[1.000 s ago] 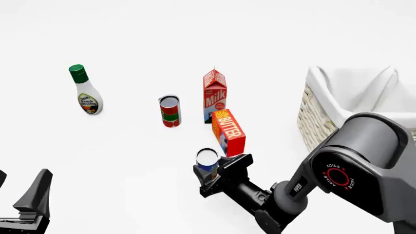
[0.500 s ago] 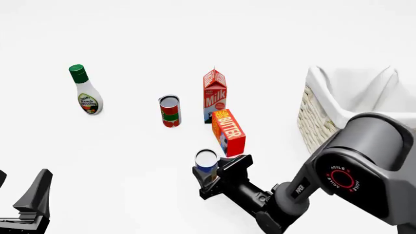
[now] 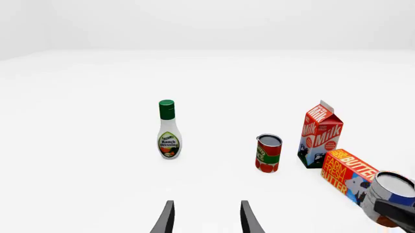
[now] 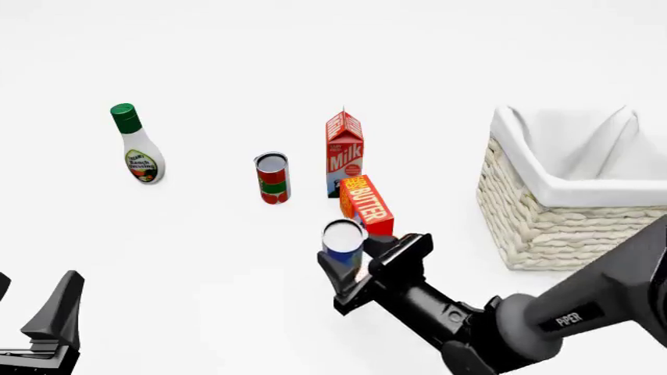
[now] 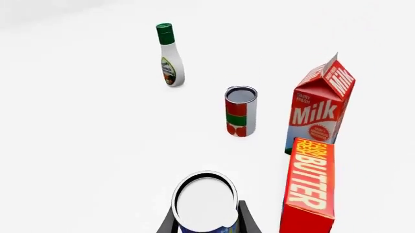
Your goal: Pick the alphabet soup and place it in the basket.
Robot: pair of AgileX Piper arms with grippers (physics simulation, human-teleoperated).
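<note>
The alphabet soup [image 4: 343, 240], a small can with a silver-white top and blue label, hangs just off the table in front of the butter box. My right gripper [image 4: 362, 264] is shut on its sides. The right wrist view looks down on the soup's top [image 5: 205, 203] between the two fingers. It also shows at the edge of the left wrist view, as the alphabet soup [image 3: 389, 190]. The basket [image 4: 544, 223], woven wicker with a white lining, stands at the right, apart from the can. My left gripper [image 3: 206, 219] rests open and holds nothing, low at the front left [image 4: 31, 312].
Just behind the held can lies a butter box [image 4: 367, 208], with a milk carton [image 4: 345, 153] upright beyond it. A red-and-green can [image 4: 273, 179] stands left of the milk. Far left is a ranch dressing bottle [image 4: 137, 145].
My right gripper has risen a little with the alphabet soup in it, lifting the can off the table. The right arm's elbow has swung lower, uncovering the basket. The left arm is unmoved.
</note>
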